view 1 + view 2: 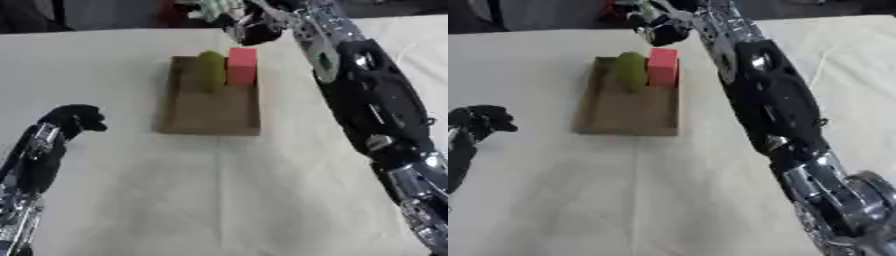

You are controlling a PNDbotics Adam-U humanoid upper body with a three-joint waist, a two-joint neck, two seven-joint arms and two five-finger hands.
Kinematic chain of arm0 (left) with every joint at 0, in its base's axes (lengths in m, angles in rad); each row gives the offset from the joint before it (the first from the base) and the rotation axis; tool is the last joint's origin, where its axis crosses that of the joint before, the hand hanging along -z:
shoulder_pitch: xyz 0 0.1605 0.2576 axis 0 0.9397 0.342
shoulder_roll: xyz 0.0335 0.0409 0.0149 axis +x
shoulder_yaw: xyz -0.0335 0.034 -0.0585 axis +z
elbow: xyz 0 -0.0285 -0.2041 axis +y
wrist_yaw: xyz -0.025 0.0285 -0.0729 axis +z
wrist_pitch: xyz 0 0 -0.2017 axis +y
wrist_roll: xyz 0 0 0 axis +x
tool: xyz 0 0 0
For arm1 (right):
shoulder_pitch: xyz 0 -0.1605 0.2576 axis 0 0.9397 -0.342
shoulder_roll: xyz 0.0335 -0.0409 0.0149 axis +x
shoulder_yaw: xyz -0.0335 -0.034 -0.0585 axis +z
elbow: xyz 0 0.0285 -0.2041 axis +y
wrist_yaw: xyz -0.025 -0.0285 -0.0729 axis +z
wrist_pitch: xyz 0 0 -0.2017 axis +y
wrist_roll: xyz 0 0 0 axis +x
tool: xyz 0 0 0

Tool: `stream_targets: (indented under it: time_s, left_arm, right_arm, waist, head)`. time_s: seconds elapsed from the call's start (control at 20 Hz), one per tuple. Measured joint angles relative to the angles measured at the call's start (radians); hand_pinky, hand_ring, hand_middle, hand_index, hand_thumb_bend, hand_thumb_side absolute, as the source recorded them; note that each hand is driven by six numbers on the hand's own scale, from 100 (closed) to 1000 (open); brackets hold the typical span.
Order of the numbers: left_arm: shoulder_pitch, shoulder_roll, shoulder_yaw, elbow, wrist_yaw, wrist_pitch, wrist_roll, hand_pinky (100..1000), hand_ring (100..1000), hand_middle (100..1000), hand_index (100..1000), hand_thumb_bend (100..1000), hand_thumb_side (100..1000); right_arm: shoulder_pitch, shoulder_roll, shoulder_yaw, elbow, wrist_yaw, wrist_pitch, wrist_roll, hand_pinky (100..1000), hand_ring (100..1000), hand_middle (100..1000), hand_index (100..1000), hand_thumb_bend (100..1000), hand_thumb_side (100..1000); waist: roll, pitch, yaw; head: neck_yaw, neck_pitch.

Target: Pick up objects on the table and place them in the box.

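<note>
The right hand [255, 27] is way out at the far end of the desk [219, 190], w/ its arm stretched long. Its fingers look curled, but I can't tell if it's got hold of anything. Something pale green [213, 8] is just past it on its left, too blurry to make out.

The box [210, 112] sits a bit nearer than the right hand & to its left. Inside, at the far end, a green thing [209, 70] & a red block [241, 65] stand side by side, touching.

The left hand [77, 119] is low on the left, open w/ nothing in it. The box is to its right, well apart.
</note>
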Motion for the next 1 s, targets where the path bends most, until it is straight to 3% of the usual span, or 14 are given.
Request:
stream_targets:
  time_s: [0.3, 0.55, 0.8, 1.0]
  left_arm:
    - [0.001, 0.0, 0.011, 0.0, -0.005, 0.0, 0.014, 707, 614, 605, 745, 100, 1000]
    - [0.002, 0.0, 0.023, 0.0, -0.008, 0.001, 0.027, 707, 616, 606, 744, 100, 1000]
    - [0.002, 0.0, 0.033, -0.001, -0.009, 0.003, 0.04, 707, 616, 606, 744, 100, 1000]
    - [0.002, 0.0, 0.035, -0.001, -0.011, 0.003, 0.045, 707, 617, 607, 744, 100, 1000]
  right_arm:
    - [0.142, -0.07, -0.07, -0.147, -0.095, 0.004, -0.086, 647, 676, 766, 935, 100, 428]
    - [0.262, -0.077, -0.124, -0.266, -0.171, 0.047, -0.161, 624, 649, 725, 910, 100, 515]
    - [0.383, -0.077, -0.182, -0.313, -0.245, 0.117, -0.212, 613, 640, 713, 900, 100, 515]
    - [0.478, -0.054, -0.203, -0.373, -0.305, 0.175, -0.208, 616, 649, 728, 915, 100, 524]
  waist:
    - [0.0, 0.0, -0.022]
    - [0.0, 0.003, -0.035]
    - [0.0, 0.014, -0.045]
    - [0.003, 0.015, -0.046]
  head:
    - [0.029, 0.0]
    - [0.051, -0.007]
    - [0.073, -0.018]
    - [0.08, -0.018]
